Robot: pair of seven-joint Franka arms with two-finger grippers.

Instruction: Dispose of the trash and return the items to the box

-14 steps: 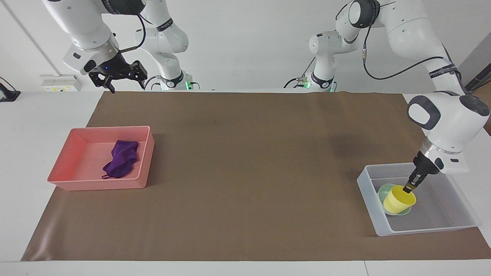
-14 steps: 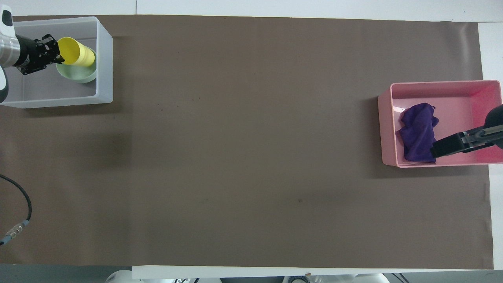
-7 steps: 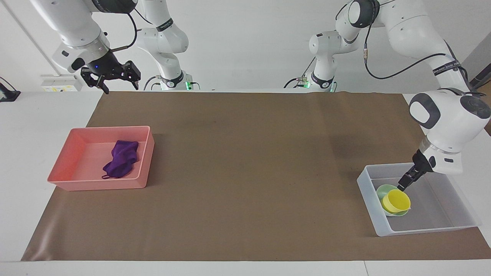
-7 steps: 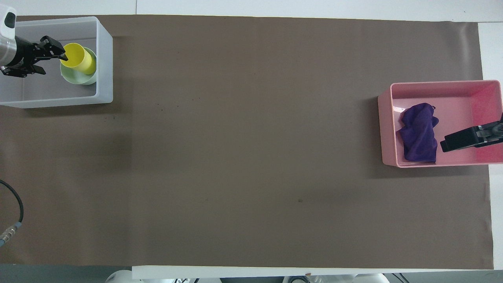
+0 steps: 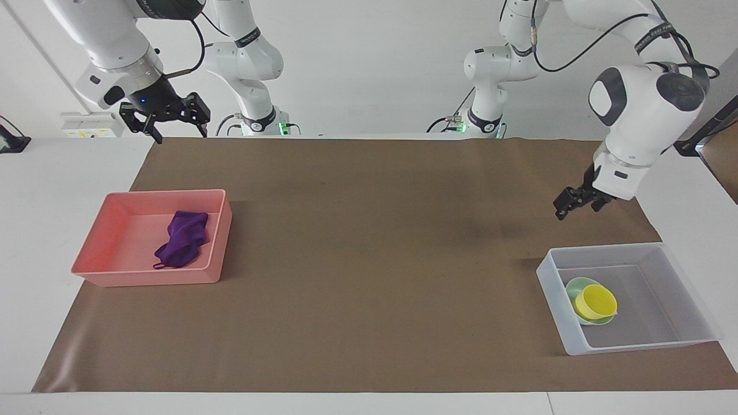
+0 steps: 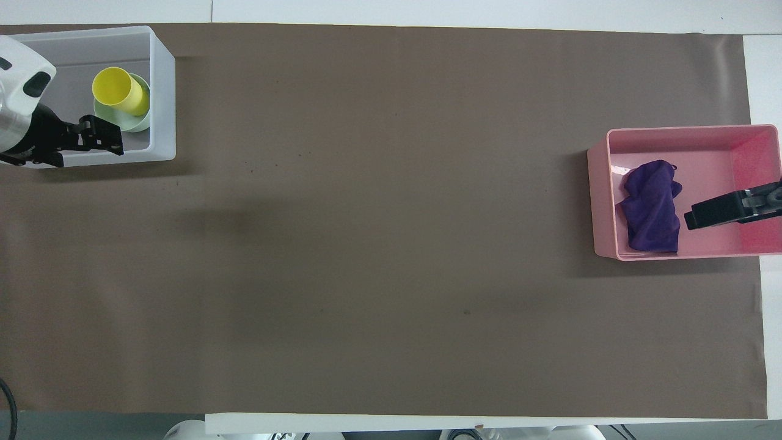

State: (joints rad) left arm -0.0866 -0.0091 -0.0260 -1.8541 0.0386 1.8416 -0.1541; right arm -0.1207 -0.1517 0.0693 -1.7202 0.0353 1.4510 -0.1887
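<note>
Purple rag [image 5: 181,245] in pink tray [image 5: 92,269]. Yellow cup [image 5: 595,303] tilted in mint bowl [image 5: 575,286] inside box [image 5: 689,329]; may roll out. Left gripper [image 5: 571,203] and right gripper [image 5: 164,118] raised, jaws apart, empty.

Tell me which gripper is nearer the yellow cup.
Left. The left gripper hangs empty near the clear box holding the yellow cup; the right gripper is at the table's right-arm end.
</note>
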